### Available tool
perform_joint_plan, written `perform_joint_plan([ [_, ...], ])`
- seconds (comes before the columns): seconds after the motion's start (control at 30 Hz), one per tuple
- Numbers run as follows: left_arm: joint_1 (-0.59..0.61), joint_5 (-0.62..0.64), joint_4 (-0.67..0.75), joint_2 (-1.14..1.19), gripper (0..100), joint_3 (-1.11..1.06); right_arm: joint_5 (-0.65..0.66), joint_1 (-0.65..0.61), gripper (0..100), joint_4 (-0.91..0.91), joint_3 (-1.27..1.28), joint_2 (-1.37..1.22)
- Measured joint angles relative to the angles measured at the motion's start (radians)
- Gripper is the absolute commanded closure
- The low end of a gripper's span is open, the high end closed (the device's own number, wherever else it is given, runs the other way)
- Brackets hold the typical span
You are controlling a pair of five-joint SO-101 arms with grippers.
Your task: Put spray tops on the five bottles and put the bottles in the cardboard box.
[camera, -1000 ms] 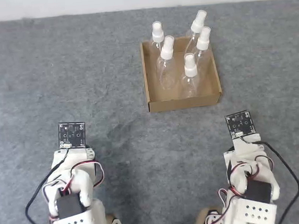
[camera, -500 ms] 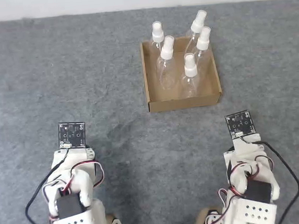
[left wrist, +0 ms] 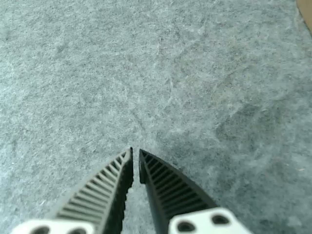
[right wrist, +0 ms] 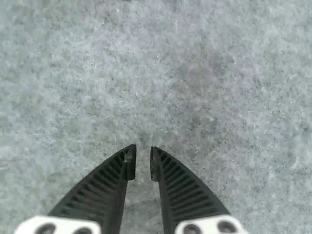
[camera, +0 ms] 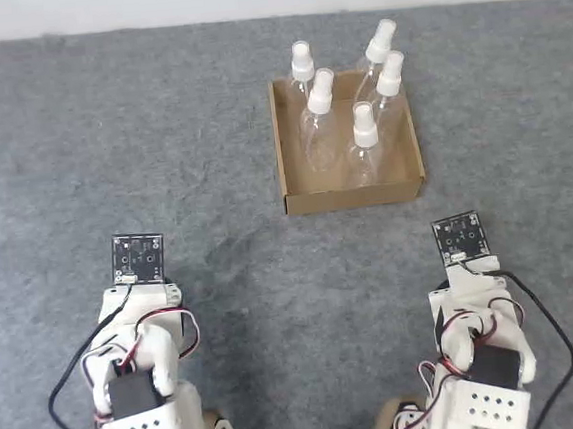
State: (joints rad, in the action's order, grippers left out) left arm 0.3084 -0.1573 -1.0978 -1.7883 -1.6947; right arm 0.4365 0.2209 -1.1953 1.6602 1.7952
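All five spray-topped bottles (camera: 321, 121) are seen standing inside the cardboard box (camera: 353, 197), well ahead of both arms and nearer the right one. The left hand (left wrist: 135, 155) and right hand (right wrist: 143, 151) are nearly closed and empty over the grey surface (camera: 159, 135).

A cardboard box (camera: 355, 197) is seen on the far part of a grey felt-covered table (camera: 109, 140), a little right of centre. Five clear bottles (camera: 318, 133) are stood upright inside it, and each is fitted with a white spray top (camera: 364, 124). Two are set toward the left wall, the farther one at the back left corner. The other three are grouped toward the right.

The left arm (camera: 143, 352) is folded back at the near left edge and the right arm (camera: 478, 333) at the near right edge, both well apart from the box. A small dark circuit board (camera: 138, 258) is carried at the front of each arm, and red and black wires (camera: 181, 329) are looped over the joints.
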Motion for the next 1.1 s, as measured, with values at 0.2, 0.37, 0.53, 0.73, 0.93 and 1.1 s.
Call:
perform_joint_plan([
  [0.2,0.0,0.0,0.0,0.0,99,0.0,0.0,0.0,99.2,0.0,0.0,0.0],
  [0.37,0.0,0.0,0.0,0.0,99,0.0,-0.002,0.0,99.2,0.0,0.0,0.0],
  [0.53,0.0,0.0,0.0,0.0,99,0.0,-0.002,0.0,99.2,0.0,0.0,0.0],
  [0.73,0.0,0.0,0.0,0.0,99,0.0,-0.002,0.0,99.2,0.0,0.0,0.0],
  [0.93,-0.02,0.0,0.0,0.0,99,0.0,-0.005,0.0,99.2,0.0,0.0,0.0],
  [1.1,-0.083,0.0,0.0,0.0,99,0.0,-0.005,0.0,99.2,0.0,0.0,0.0],
])
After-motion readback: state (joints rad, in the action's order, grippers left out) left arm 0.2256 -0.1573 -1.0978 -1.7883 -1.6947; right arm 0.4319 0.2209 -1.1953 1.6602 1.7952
